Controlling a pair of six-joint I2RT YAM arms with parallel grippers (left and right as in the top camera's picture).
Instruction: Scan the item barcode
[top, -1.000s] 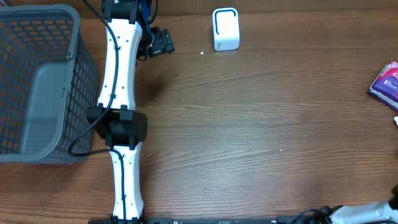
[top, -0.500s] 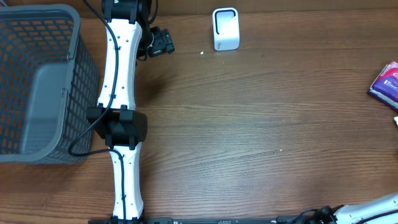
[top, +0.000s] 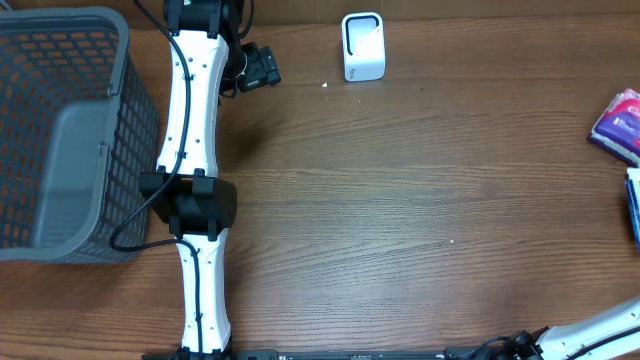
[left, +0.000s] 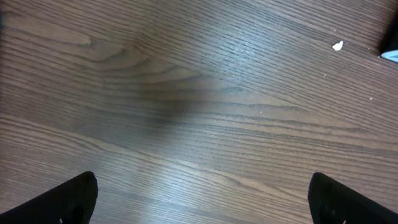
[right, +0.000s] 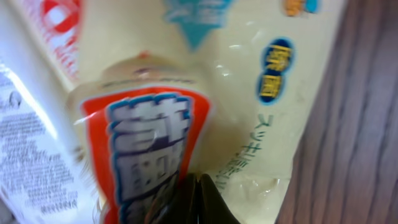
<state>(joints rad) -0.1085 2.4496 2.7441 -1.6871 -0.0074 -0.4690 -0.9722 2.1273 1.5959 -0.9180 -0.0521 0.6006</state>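
Observation:
A cream packet (right: 249, 106) with red-edged blue lettering fills the right wrist view, blurred and very close. My right gripper (right: 198, 186) is shut, its two dark fingertips pressed together against the packet's film, seemingly pinching it. In the overhead view this gripper is out of frame; only a white arm link (top: 600, 335) shows at the bottom right. The white barcode scanner (top: 363, 46) stands at the table's far edge. My left gripper (left: 202, 199) hangs open over bare wood, near the back left (top: 262, 68), with nothing between its fingers.
A grey mesh basket (top: 60, 130) stands at the left. A purple packet (top: 620, 125) lies at the right edge, with a blue-edged strip (top: 635, 205) just below it. The left arm (top: 195, 150) stretches from front to back.
The right gripper's jaws have come together. At the right edge the purple packet has shifted slightly and a blue-edged strip has come into view. The left arm has not moved.

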